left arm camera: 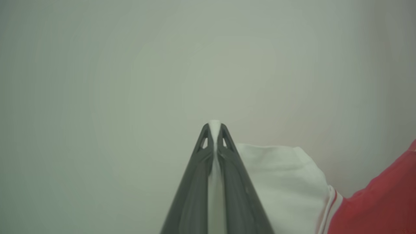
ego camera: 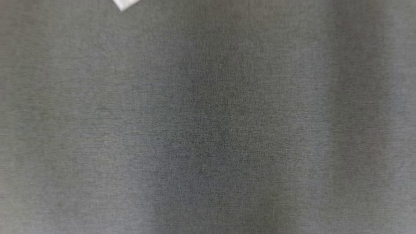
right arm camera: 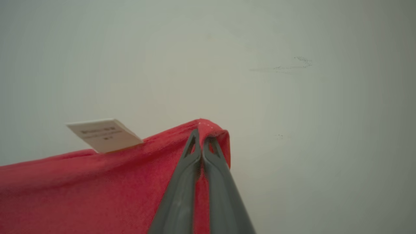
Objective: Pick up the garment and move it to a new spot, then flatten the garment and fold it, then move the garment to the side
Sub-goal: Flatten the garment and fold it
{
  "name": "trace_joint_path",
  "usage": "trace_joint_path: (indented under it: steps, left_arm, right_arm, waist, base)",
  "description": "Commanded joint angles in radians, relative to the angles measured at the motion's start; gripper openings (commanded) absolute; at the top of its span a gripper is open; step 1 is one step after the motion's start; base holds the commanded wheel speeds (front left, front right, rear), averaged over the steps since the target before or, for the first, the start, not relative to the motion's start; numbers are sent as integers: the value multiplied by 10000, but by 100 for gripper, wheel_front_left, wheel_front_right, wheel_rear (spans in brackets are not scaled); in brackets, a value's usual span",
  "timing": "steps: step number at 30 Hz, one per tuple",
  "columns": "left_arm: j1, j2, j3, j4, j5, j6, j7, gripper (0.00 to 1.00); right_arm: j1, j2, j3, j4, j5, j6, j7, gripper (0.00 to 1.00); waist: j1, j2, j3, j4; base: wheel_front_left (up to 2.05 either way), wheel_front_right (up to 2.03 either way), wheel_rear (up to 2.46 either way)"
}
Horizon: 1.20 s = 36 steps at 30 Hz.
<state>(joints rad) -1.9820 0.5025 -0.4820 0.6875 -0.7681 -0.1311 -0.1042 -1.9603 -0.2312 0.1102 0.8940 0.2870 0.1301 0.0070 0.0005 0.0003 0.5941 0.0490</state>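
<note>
The garment is red and white. In the left wrist view my left gripper (left arm camera: pixel 214 127) is shut on a white edge of the garment (left arm camera: pixel 286 182), whose red part with white stripes trails off to the lower right. In the right wrist view my right gripper (right arm camera: pixel 202 136) is shut on a red edge of the garment (right arm camera: pixel 81 188), which stretches away to the left with a white label (right arm camera: pixel 104 135) standing up from it. Both grippers hold the cloth up in front of a pale surface. In the head view the grey, cloth-like table top shows.
A pale, plain surface (right arm camera: pixel 292 97) lies behind both grippers, with a faint scuff mark (right arm camera: pixel 292 66) at the upper right of the right wrist view. A small white corner (ego camera: pixel 125 4) peeks in at the top edge of the head view.
</note>
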Motion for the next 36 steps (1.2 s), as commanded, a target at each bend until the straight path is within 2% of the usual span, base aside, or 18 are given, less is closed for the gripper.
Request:
trace_joint_path:
  steps: [1, 7, 17, 23, 25, 30, 33, 34, 36]
  left_arm:
    - [-518, -62, -216, 263, -63, 10, -79, 0]
    - [-1182, -298, -800, 794, -352, 8, -439, 0]
    - [-1359, 77, -1884, 1330, -996, 11, -825, 0]
    - [-1018, 256, -2180, 1557, -1524, 11, -1051, 0]
    - [-664, 270, -2168, 1439, -1878, 11, -1201, 0]
    - [1117, 883, -2263, 433, -2282, 11, -1555, 0]
    - [2768, 1565, -1710, -589, -2386, 11, -1603, 0]
    - [2768, 1565, -1710, -589, -2386, 11, -1603, 0]
    - [4324, 1835, -990, -1358, -2275, 31, -1594, 0]
  right_arm:
    - [-509, 107, -65, 452, -291, 7, -100, 0]
    - [-1402, 242, -394, 1552, -745, 7, -447, 0]
    - [-1794, 374, -474, 2788, -1225, 7, -941, 0]
    - [-1640, 557, -365, 3136, -1297, 5, -1234, 0]
    - [-1365, 625, -247, 3197, -1200, 5, -1396, 0]
    - [61, 943, 276, 2976, -492, 7, -2081, 0]
    - [1527, 1090, 953, 2471, 155, 5, -2313, 0]
    - [1527, 1090, 953, 2471, 155, 5, -2313, 0]
    - [2765, 1005, 1481, 1965, 665, 7, -2366, 0]
  waist:
    - [-5, -3, 750, -85]
    - [-5, -3, 986, -133]
    - [-5, -3, 1386, -151]
    - [-5, -3, 1436, -140]
    - [-5, -3, 1342, -118]
    - [-5, -3, 707, -278]
    - [-5, -3, 113, -515]
    - [-5, -3, 113, -515]
    - [-5, -3, -353, -603]
  base:
    - [0, 0, 0]
    - [0, 0, 0]
    - [0, 0, 0]
    - [0, 0, 0]
    - [0, 0, 0]
    - [0, 0, 0]
    - [0, 0, 0]
    - [0, 0, 0]
    - [0, 0, 0]
